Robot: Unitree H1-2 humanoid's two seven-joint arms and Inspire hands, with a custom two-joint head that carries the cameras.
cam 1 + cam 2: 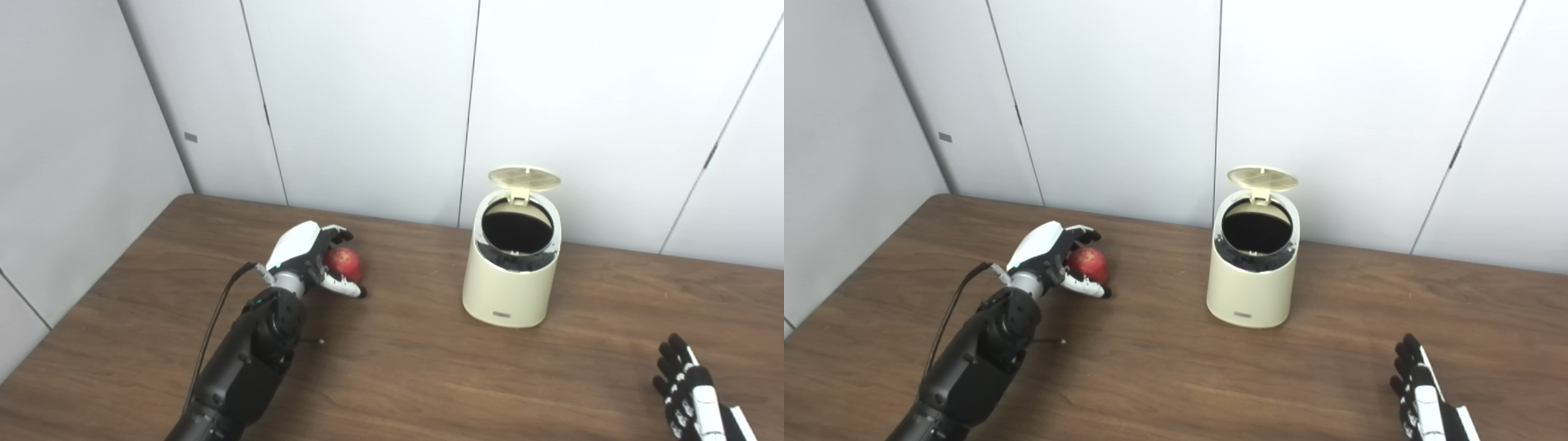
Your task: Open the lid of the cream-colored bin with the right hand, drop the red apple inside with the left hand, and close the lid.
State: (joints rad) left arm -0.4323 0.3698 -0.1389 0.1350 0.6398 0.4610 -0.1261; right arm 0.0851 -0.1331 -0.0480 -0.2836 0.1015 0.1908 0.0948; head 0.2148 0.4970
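The cream-colored bin [511, 288] stands upright on the brown table [404, 367], right of centre near the wall. Its round lid [525, 177] is swung up and back, showing a dark inside. Left of the bin, the red apple [343, 263] rests low at the tabletop with my left hand [306, 257] wrapped around it, fingers curled over its top and thumb under its front. My right hand [689, 386] hovers at the table's front right, well clear of the bin, with fingers spread and nothing in them.
White wall panels [367, 104] close off the back and the left side of the table. A black cable [211, 324] runs along my left forearm. A gap of bare wood separates the apple from the bin.
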